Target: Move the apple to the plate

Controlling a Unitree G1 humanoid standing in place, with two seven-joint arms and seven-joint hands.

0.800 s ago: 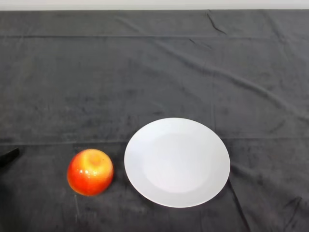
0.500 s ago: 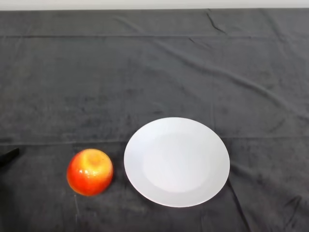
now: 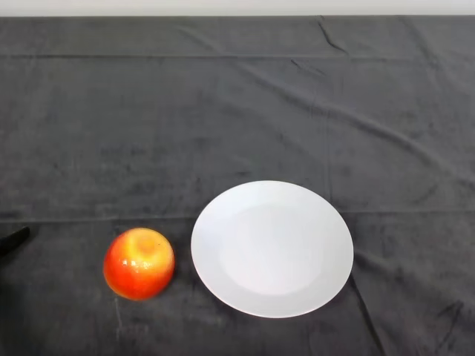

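Note:
A red and yellow apple (image 3: 139,264) sits on the dark cloth at the lower left. Just to its right, nearly touching it, lies a white round plate (image 3: 272,248) with nothing on it. Only a small black sliver of my left hand (image 3: 13,241) shows at the view's left edge, well to the left of the apple and apart from it. The rest of the hand is out of view.
The dark wrinkled cloth (image 3: 237,111) covers the whole table, with its far edge along the top of the view.

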